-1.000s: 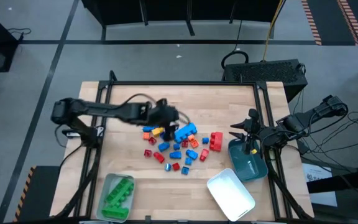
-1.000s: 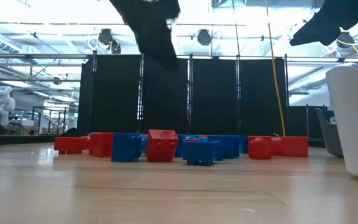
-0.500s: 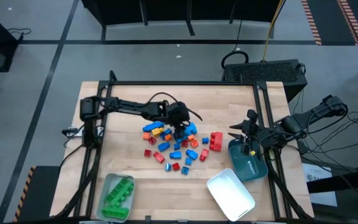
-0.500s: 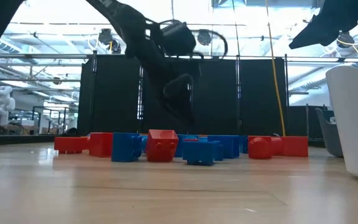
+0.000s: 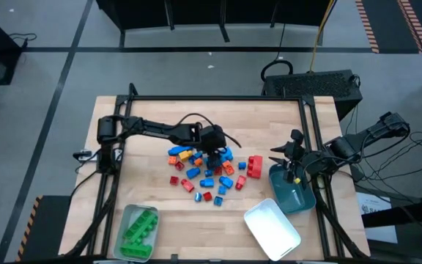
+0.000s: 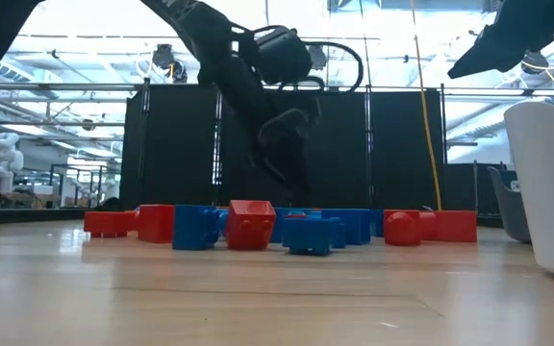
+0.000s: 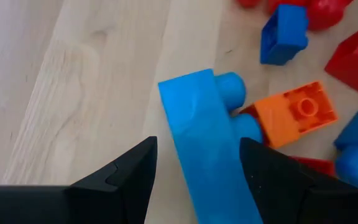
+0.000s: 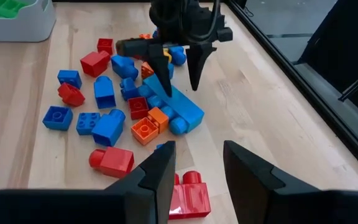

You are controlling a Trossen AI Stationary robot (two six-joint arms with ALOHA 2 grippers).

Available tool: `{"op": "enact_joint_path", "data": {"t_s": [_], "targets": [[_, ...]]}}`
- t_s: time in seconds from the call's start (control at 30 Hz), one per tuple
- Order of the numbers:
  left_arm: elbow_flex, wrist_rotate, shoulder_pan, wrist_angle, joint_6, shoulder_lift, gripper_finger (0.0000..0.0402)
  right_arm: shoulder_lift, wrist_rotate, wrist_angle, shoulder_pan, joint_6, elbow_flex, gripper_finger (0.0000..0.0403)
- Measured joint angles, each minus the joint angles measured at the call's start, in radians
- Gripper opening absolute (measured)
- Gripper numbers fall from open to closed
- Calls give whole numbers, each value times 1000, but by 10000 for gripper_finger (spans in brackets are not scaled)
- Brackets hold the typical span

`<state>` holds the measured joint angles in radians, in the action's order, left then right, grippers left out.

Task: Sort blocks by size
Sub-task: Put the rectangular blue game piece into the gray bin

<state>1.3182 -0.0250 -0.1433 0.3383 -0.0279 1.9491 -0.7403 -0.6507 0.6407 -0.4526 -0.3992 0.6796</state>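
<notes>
Crowding the long blue brick (image 7: 211,140) (orange cube (image 7: 296,114) touching) — left claw (image 7: 197,163) astride.

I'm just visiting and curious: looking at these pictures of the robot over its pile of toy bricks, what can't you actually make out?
- The long blue brick: in the left wrist view the bottom edge cuts off its near end.
- The teal tray: the high view does not show its contents; the right gripper overlaps it.
- The back bricks of the pile: in the low view the front ones hide them.
- The left gripper: whether its fingertips touch the long blue brick.
</notes>
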Motion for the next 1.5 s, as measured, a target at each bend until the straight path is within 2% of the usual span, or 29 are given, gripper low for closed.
{"op": "enact_joint_path", "data": {"t_s": [0.2, 0.37, 0.97, 1.17, 1.5], "targets": [[25, 2, 23, 30, 16, 8, 230, 0, -3, 0, 0, 0, 0, 119], [25, 46, 20, 69, 18, 27, 230, 0, -3, -1, 0, 0, 0, 119], [26, 29, 42, 68, 9, 40, 230, 0, -3, 0, 0, 0, 0, 119], [26, -50, 46, 87, 7, 40, 230, 0, -3, 0, 0, 0, 0, 119], [30, -54, 46, 120, 7, 38, 230, 0, -3, 0, 0, 0, 0, 119]]}}
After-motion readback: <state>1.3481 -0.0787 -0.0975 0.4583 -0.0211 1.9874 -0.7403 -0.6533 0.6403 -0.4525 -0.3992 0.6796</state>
